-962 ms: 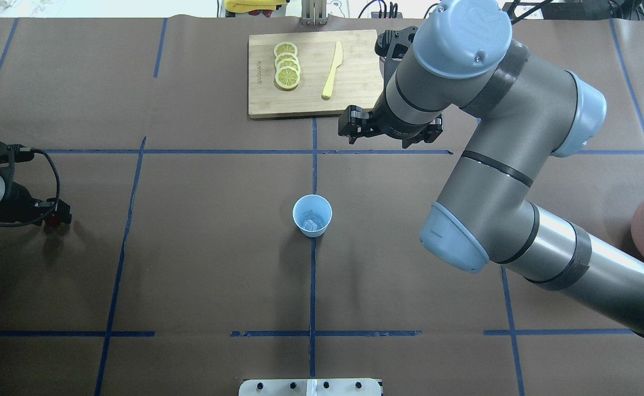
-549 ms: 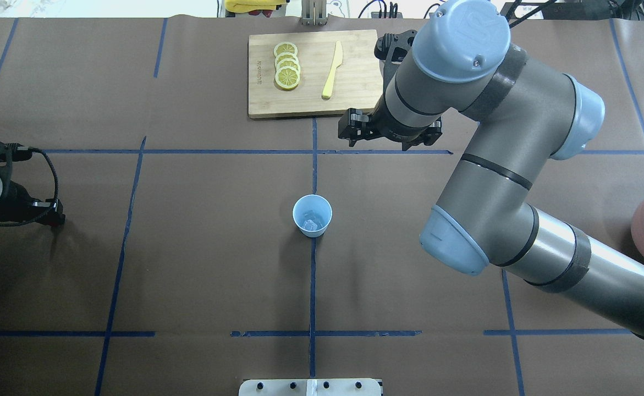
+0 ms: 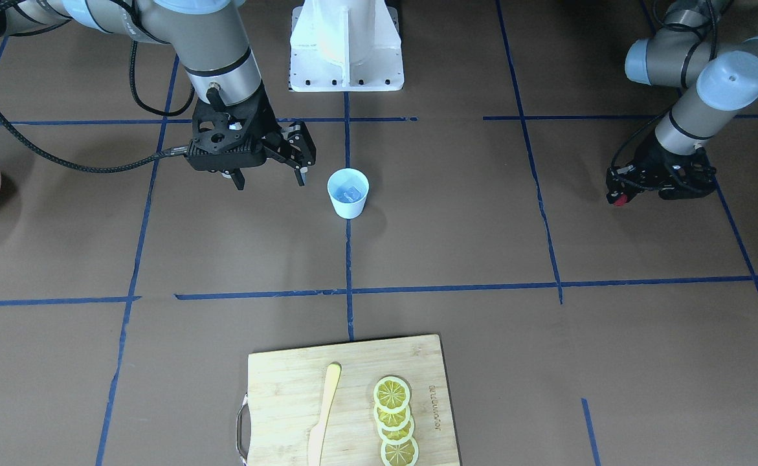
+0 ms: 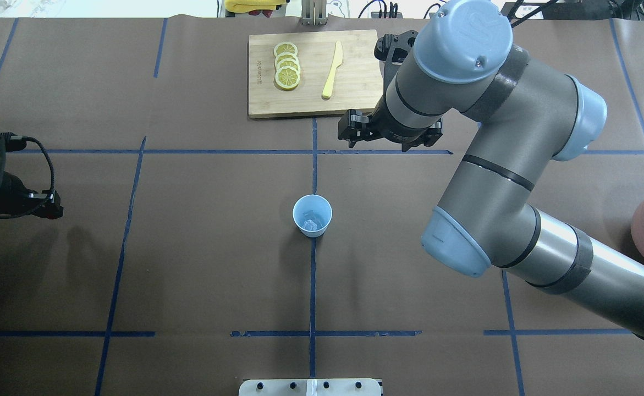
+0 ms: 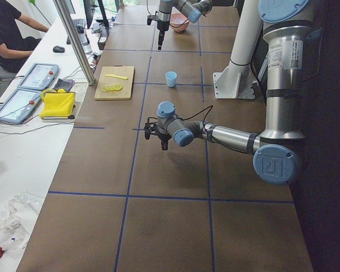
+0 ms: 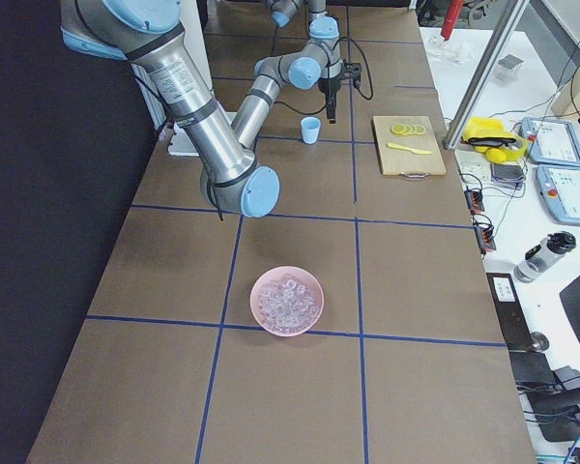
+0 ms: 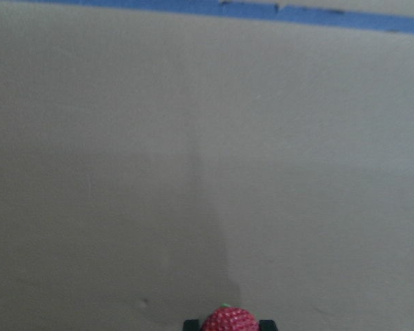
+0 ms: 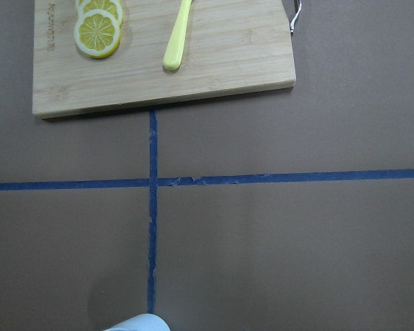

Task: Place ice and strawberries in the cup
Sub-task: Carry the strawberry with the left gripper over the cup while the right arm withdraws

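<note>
With the left gripper point(image 4: 51, 210), pinches the strawberry point(image 7: 229, 321) near the bench's left edge. Holds the right gripper point(image 3: 270, 182) wide open, empty, near the mid-bench cup point(image 3: 348, 203) with ice point(image 3: 351, 192) inside.

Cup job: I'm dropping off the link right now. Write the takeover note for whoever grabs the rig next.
Left end effector: shut on the strawberry, far off to one side of the cup.
Right end effector: open and empty, close to the cup.
Done: ice is in the cup, which stands upright; more ice sits in the pink bowl.
Left to do: bring the strawberry over the cup and release it.
</note>
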{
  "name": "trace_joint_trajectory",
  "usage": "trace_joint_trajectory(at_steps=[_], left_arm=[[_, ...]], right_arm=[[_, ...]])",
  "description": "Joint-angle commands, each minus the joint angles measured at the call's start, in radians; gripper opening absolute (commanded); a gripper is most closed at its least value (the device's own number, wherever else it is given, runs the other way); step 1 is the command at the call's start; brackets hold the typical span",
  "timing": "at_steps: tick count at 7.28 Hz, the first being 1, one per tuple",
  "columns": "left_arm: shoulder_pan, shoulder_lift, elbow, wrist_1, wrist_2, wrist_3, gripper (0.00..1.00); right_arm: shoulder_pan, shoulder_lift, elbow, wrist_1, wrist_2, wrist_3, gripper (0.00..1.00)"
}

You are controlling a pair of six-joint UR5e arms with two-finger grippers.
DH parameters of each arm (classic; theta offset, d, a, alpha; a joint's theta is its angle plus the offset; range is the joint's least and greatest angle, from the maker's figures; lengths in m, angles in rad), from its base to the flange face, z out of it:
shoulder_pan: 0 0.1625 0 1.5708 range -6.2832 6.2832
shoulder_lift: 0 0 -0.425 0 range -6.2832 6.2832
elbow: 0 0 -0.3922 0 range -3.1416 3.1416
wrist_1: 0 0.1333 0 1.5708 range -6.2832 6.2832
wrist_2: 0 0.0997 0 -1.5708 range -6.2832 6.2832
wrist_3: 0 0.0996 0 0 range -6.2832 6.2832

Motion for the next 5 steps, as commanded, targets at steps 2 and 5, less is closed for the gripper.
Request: trace_joint_trajectory(at_steps=[2, 5], left_arm=[[-0.003, -0.221, -0.186, 0.465, -0.002, -0.018, 0.00], [0.148, -0.536, -0.175, 0.678, 0.004, -0.219, 0.00]], right_arm=[[0.060, -0.126, 0.113, 0.002, 0.028, -0.126, 0.99], [0.274, -0.323, 0.146, 0.005, 0.166, -0.394, 0.99]])
